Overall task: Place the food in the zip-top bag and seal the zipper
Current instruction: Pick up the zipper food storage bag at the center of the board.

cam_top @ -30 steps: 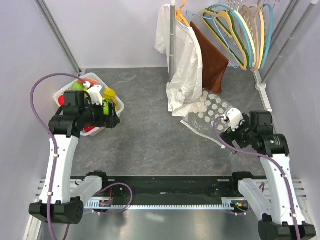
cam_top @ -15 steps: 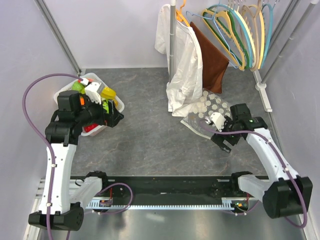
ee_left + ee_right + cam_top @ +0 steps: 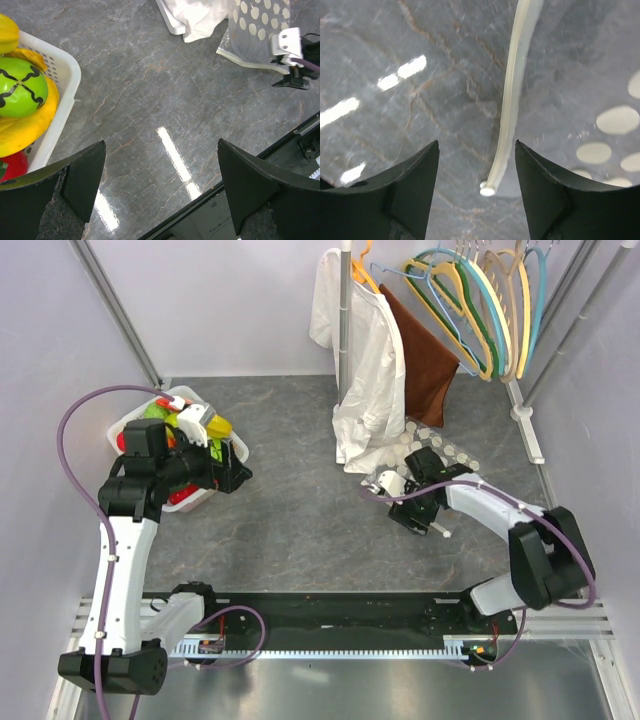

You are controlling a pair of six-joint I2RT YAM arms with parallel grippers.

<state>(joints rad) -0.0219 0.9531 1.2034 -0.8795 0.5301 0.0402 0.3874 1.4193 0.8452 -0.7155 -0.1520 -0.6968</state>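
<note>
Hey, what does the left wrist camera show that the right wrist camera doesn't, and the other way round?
Only the left wrist view shows the white basket holding a green toy fruit, a yellow piece and a red one at the frame edge, plus the hem of a white garment. Only the right wrist view shows the zipper up close, its rounded end lying between the open fingers of the right tool. Both show the grey stone-patterned table and the dotted zip-top bag.
</note>
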